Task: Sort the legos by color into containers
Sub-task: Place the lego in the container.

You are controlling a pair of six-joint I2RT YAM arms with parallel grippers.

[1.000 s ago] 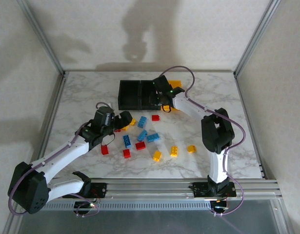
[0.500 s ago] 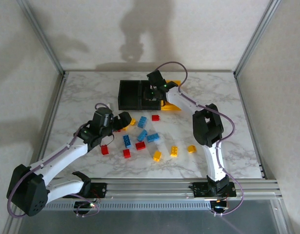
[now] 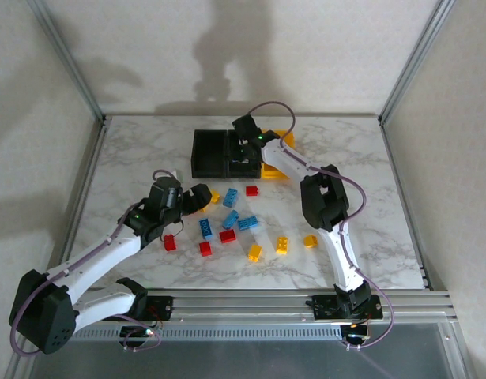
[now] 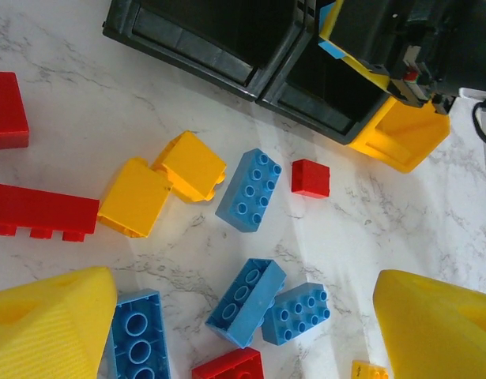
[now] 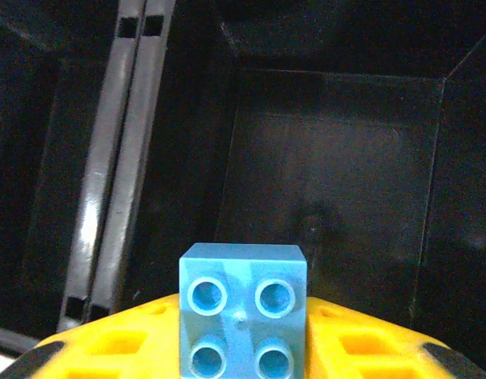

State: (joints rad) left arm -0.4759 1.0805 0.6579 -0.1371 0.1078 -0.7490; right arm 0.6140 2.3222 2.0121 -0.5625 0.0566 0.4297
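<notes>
Since a second ago the right gripper (image 3: pixel 244 148) has moved left from the yellow plastic bin (image 3: pixel 284 139); it clamps a small blue four-stud plastic brick (image 5: pixel 243 312) over the middle black plastic bin (image 5: pixel 329 158). The left gripper (image 3: pixel 197 197) hangs with jaws wide apart above loose red, blue and yellow bricks (image 4: pixel 250 189) on the white marble table (image 3: pixel 132 158).

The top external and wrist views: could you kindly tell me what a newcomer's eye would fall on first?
Most striking is the blue brick pinched in the right gripper, poised over the middle black bin at the table's far side. Next come the red, blue and yellow loose bricks scattered on the marble table, with the open left gripper hovering over their left edge.
</notes>
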